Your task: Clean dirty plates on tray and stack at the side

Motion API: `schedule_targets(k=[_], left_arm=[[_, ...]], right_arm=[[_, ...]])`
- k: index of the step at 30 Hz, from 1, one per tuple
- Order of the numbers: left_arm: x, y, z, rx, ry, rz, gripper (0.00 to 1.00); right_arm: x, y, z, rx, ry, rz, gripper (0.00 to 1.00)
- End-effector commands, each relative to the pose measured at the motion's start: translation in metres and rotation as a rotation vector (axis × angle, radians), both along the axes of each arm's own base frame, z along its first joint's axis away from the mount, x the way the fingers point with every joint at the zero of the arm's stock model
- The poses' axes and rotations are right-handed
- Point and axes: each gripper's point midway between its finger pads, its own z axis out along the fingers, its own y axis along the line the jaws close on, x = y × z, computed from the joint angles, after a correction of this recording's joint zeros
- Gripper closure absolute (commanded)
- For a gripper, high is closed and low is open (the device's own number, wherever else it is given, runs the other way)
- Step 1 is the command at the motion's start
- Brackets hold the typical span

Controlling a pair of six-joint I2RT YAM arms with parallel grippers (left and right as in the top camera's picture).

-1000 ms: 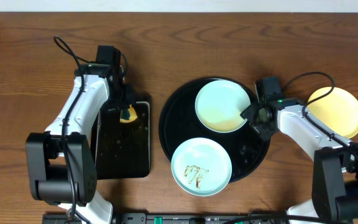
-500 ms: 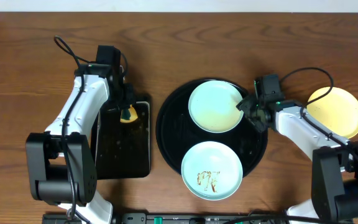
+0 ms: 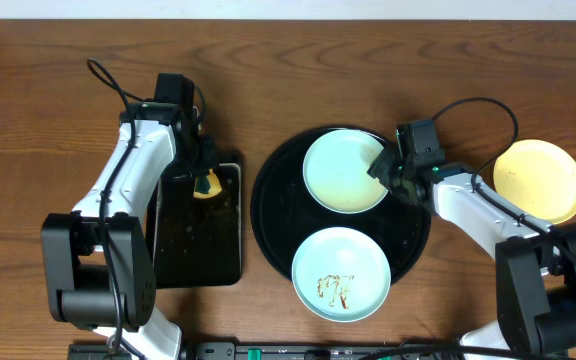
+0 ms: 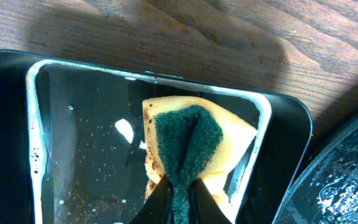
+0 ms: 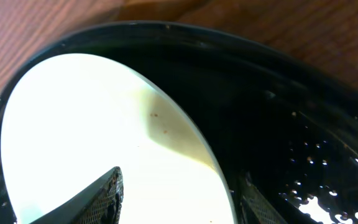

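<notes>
The round black tray (image 3: pixel 272 215) holds two mint-blue plates. The upper plate (image 3: pixel 343 170) looks free of smears; the lower plate (image 3: pixel 341 273) has brown smears. The yellow plate (image 3: pixel 540 180) lies on the bare wood at the right. My right gripper (image 3: pixel 388 168) is open at the upper plate's right edge. In the right wrist view its fingers (image 5: pixel 180 175) straddle that plate's rim (image 5: pixel 92 118), one over the plate, one over the tray (image 5: pixel 291 112). My left gripper (image 3: pixel 206 183) is shut on the yellow-green sponge (image 4: pixel 188 140), fingers (image 4: pixel 179 196) pinching it.
A rectangular black tray (image 3: pixel 198 250) with wet specks lies left of the round tray, under the sponge; its pale rim shows in the left wrist view (image 4: pixel 33 124). The round tray's wet edge (image 4: pixel 347 180) lies close to its right.
Over the second the upper mint plate slid slightly left and the smeared plate shifted right and towards the front. My right gripper moved up and left along the plate's edge. The left arm stayed still.
</notes>
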Motion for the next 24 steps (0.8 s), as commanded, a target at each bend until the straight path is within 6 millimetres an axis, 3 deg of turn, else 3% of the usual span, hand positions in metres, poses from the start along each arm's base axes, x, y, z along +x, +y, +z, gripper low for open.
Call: schedule_targets(k=[1, 6, 8, 11, 14, 16, 24], left_arm=[[-0.004, 0.0, 0.002, 0.002, 0.004, -0.012, 0.91], [-0.007, 0.001, 0.002, 0.003, 0.012, -0.012, 0.91], [-0.007, 0.001, 0.002, 0.003, 0.014, -0.012, 0.92], [-0.007, 0.001, 0.002, 0.003, 0.015, -0.012, 0.91], [-0.007, 0.001, 0.002, 0.003, 0.016, -0.012, 0.9], [-0.008, 0.001, 0.001, 0.003, 0.018, -0.012, 0.9], [-0.011, 0.001, 0.001, 0.003, 0.03, -0.012, 0.91]], right_arm=[[-0.016, -0.007, -0.019, -0.02, 0.055, -0.045, 0.45], [-0.033, -0.015, -0.039, -0.001, 0.078, -0.099, 0.49], [-0.038, -0.019, -0.045, 0.005, 0.078, -0.118, 0.59], [-0.041, -0.02, -0.051, 0.02, 0.062, -0.129, 0.84], [-0.044, -0.021, -0.054, 0.021, 0.056, -0.13, 0.83], [-0.044, -0.022, -0.055, 0.021, 0.057, -0.131, 0.99], [-0.033, -0.019, -0.043, -0.002, -0.012, -0.039, 0.99]])
